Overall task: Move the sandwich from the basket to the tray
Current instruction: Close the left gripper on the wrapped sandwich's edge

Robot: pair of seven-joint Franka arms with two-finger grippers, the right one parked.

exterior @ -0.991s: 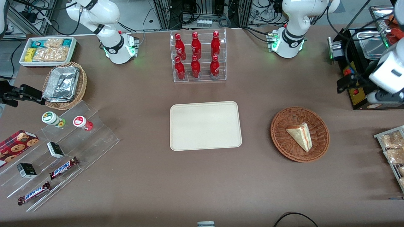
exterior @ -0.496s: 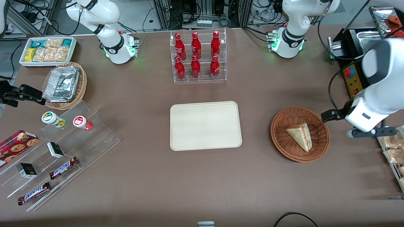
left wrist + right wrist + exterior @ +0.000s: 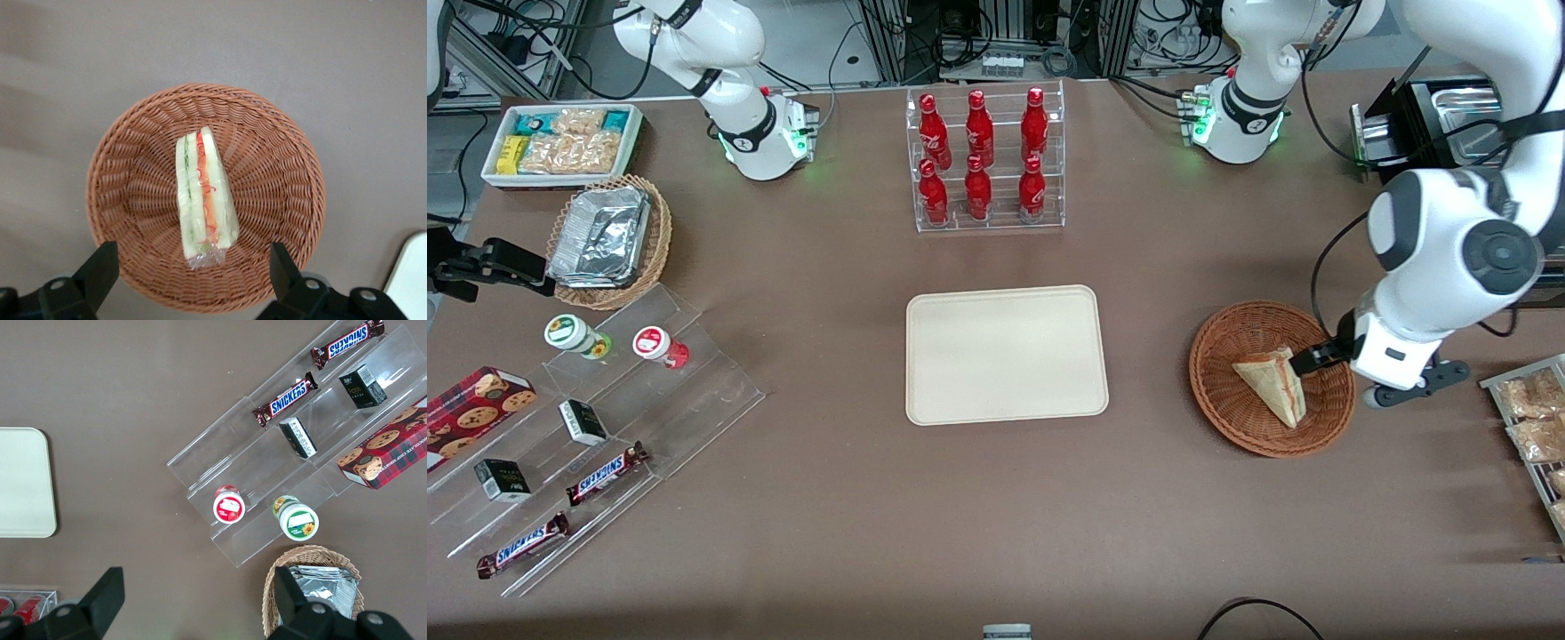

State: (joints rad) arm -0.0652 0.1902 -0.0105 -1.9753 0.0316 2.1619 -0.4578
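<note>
A: What sits on the counter (image 3: 854, 498) toward the parked arm's end?

B: A white bin of snack packets (image 3: 562, 142), a tan wicker basket with foil containers (image 3: 609, 238), and nearer the front camera a clear stepped stand (image 3: 618, 418) carrying two small jars, little dark boxes and Snickers bars (image 3: 605, 473).

A: And in the middle?

B: A clear rack of red bottles (image 3: 985, 160), and nearer the camera than that rack, the cream tray (image 3: 1006, 354), flat on the counter with nothing on it.

A: Where is the sandwich?

B: The sandwich (image 3: 1272, 382) lies in the reddish-brown basket (image 3: 1227, 409), which stands well apart from the tray, toward the working arm's end. In the left wrist view the sandwich (image 3: 203, 193) rests on the woven bottom of the basket (image 3: 280, 173), its red and green filling edge facing up.

A: And the end effector?

B: The end effector (image 3: 1312, 357) hangs over the basket's rim, just beside the sandwich. In the left wrist view its fingers (image 3: 100, 267) stand wide apart with the sandwich's wrapped end between them, holding nothing.
</note>
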